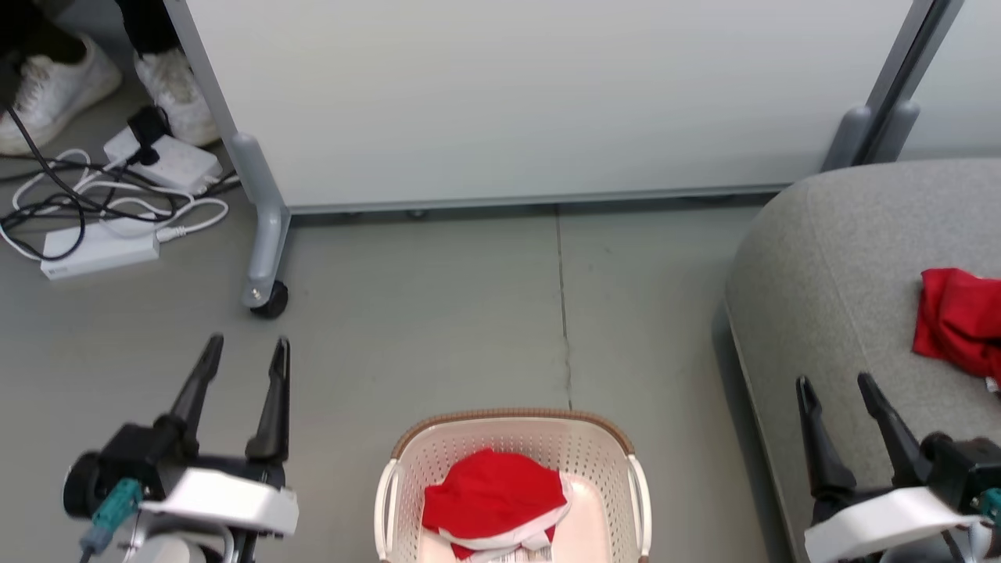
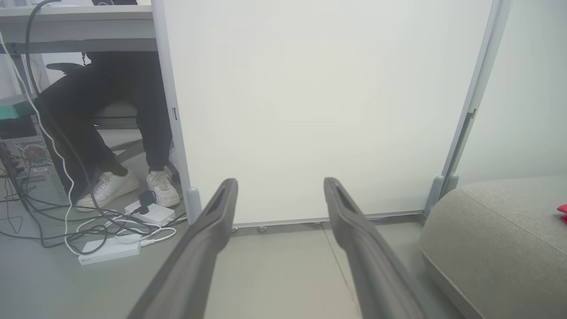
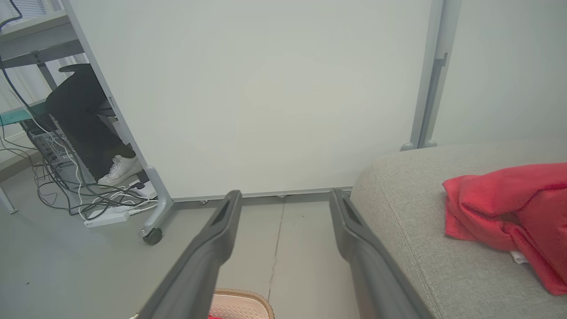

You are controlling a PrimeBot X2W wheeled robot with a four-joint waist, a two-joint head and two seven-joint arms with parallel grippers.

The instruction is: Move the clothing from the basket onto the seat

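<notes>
A cream basket (image 1: 512, 426) with a brown rim stands on the floor at the bottom centre, and a red garment with white trim (image 1: 495, 496) lies in it. On the grey seat (image 1: 829, 281) at the right lies another red garment (image 1: 958, 317). My left gripper (image 1: 244, 350) hangs open over bare floor, left of the basket. My right gripper (image 1: 835, 385) is open over the seat's front edge, left of the garment there. The right wrist view has that red garment (image 3: 509, 208) on the seat (image 3: 412, 208) and the basket's rim (image 3: 241, 294) below the fingers.
A white wheeled partition panel (image 1: 508, 102) stands behind the basket, its caster (image 1: 270, 301) at the left. Power strips and tangled cables (image 1: 102, 207) lie at the far left, by a person's white shoes (image 1: 55, 90). A computer tower (image 2: 31, 170) stands under a desk.
</notes>
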